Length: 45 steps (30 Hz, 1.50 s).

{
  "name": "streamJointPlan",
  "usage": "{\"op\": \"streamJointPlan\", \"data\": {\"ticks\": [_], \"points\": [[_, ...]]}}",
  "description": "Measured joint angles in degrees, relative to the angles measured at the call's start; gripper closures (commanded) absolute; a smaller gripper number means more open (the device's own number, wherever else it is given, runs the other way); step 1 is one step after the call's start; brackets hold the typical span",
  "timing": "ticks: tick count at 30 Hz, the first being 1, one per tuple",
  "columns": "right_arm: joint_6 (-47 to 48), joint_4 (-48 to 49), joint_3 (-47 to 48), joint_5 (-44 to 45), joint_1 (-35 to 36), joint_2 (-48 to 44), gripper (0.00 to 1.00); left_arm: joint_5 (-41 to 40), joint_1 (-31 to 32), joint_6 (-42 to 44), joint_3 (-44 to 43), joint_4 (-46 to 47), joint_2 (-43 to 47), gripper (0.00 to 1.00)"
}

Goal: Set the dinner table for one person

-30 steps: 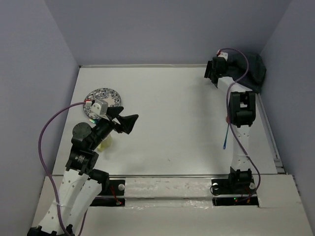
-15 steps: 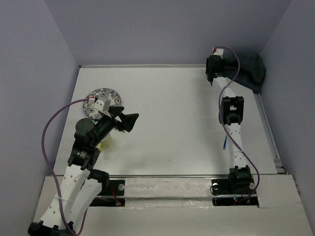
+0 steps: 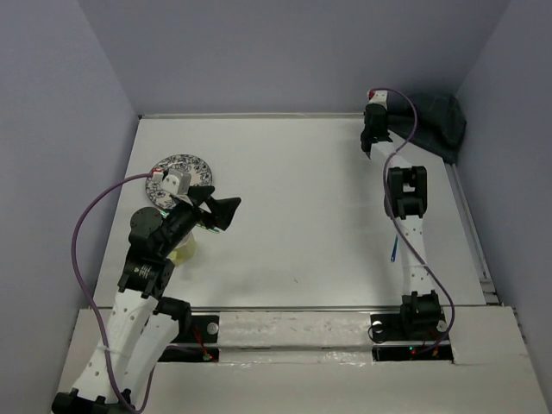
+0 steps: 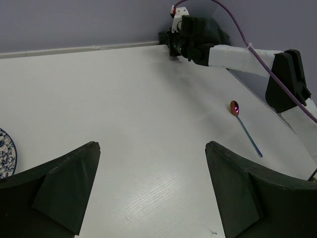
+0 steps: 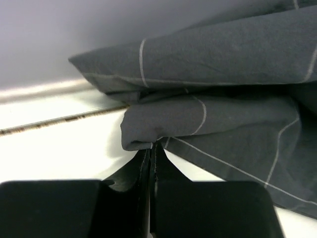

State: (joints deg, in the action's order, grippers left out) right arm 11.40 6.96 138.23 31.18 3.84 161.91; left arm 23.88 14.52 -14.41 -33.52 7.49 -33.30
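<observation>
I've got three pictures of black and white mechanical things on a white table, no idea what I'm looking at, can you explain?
These are two robot arms bolted at the near edge of a white table. One picture looks down from above; the other two come from a camera on each wrist. The left gripper is open and empty, beside a blue-patterned plate. The right gripper, at the far corner, is shut on a fold of a dark grid-lined cloth. A spoon lies near the right arm. Something pale yellow sits under the left arm; I cannot tell what.
</observation>
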Motion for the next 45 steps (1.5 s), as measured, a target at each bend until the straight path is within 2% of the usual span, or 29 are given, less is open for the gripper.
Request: {"op": "streamJointPlan", "data": {"ticks": [3, 7, 10, 13, 17, 21, 25, 29, 32, 35, 39, 45], "points": [[2.4, 1.6, -6.6, -0.2, 0.0, -4.0, 1.0, 0.1, 0.0, 0.0, 0.0, 0.0, 0.0, 0.01], [3.6, 4.3, -20.2, -3.2, 0.3, -14.3, 1.0, 0.2, 0.0, 0.0, 0.0, 0.3, 0.1, 0.01], [4.0, 5.9, -31.6, -6.7, 0.8, -26.4, 1.0, 0.2, 0.0, -0.1, 0.0, 0.5, 0.1, 0.01], [3.8, 7.6, -39.1, -9.0, 2.9, -37.0, 1.0, 0.5, 0.0, -0.1, 0.0, 0.8, 0.3, 0.01], [1.7, 8.5, -50.1, -14.3, 9.7, -52.8, 1.0, 0.8, 0.0, -0.5, 0.0, 1.1, 0.8, 0.01], [-3.7, 6.3, -66.9, -26.2, 20.1, -70.5, 1.0, -0.3, 0.0, -1.0, 0.0, 1.2, 0.6, 0.01], [-7.8, 4.5, -79.8, -34.8, 28.0, -80.8, 1.0, -2.9, 0.0, -3.5, -0.3, 1.0, -1.6, 0.01], [-13.5, -1.9, -93.2, -37.4, 29.1, -86.5, 1.0, -6.2, 0.1, -8.4, -0.3, 0.8, -4.6, 0.01], [-17.3, -8.8, -98.3, -36.2, 28.8, -90.1, 1.0, -9.3, 1.0, -11.4, 0.2, 0.9, -6.9, 0.01], [-21.8, -14.3, -100.9, -35.5, 28.7, -97.6, 1.0, -13.2, 3.4, -13.6, 0.8, 0.7, -9.0, 0.01], [-28.0, -16.4, -102.3, -35.6, 28.8, -107.6, 1.0, -21.8, 9.2, -15.6, 0.8, 1.3, -13.6, 0.01], [-36.4, -18.8, -108.8, -36.8, 28.8, -113.3, 1.0, -34.0, 16.8, -15.4, -0.9, 3.3, -26.4, 0.01]]}}
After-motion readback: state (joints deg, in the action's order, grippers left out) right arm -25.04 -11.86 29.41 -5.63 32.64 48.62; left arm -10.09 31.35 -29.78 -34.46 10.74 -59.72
